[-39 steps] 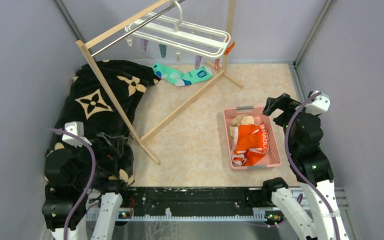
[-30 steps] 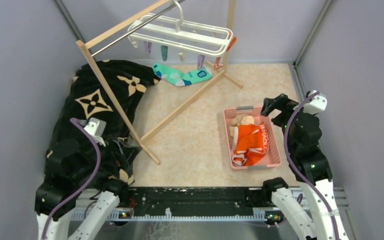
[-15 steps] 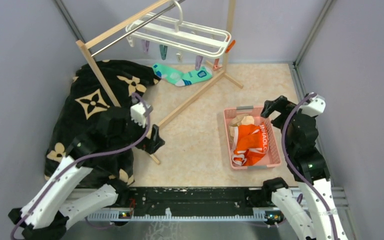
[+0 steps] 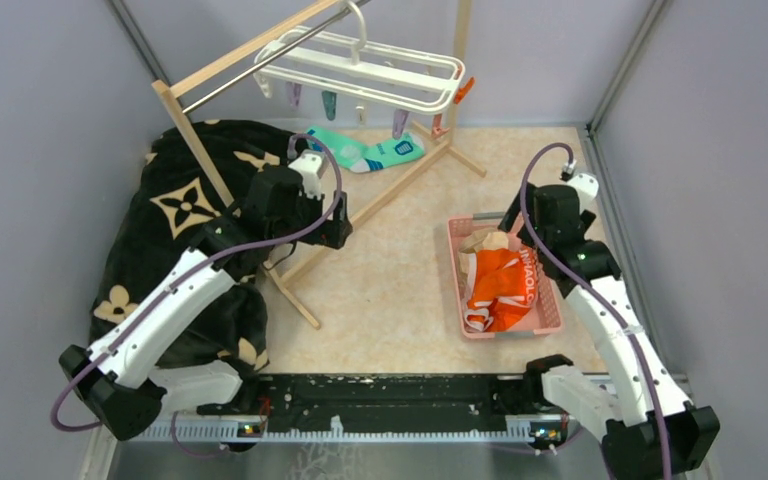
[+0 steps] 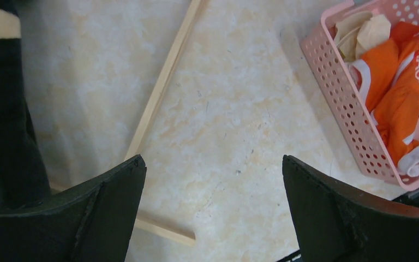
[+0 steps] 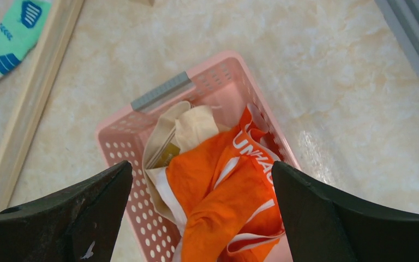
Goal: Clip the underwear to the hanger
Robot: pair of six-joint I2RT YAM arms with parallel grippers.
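The orange underwear [image 4: 500, 285] lies crumpled in a pink basket [image 4: 551, 312] at the right, on top of a beige cloth [image 4: 488, 241]. The white hanger [image 4: 360, 70] with coloured clips hangs from the rack's metal bar at the back. My right gripper [image 4: 516, 222] is open and empty above the basket's far end. In the right wrist view its jaws [image 6: 202, 164] stand wide either side of the underwear [image 6: 229, 191]. My left gripper [image 4: 336, 228] is open and empty over the floor by the rack's foot [image 5: 213, 161]. The left wrist view shows the underwear [image 5: 401, 93] at top right.
The tall wooden rack [image 4: 230, 195] stands across the left half, its base bars running over the floor [image 5: 163, 87]. A black patterned blanket [image 4: 180, 200] covers the left side. A teal sock [image 4: 365, 152] lies under the hanger. Grey walls close in on three sides.
My left arm has swung from the near left corner forward and right to the rack's foot. My right arm has come down over the basket's far end. The hanger sways slightly.
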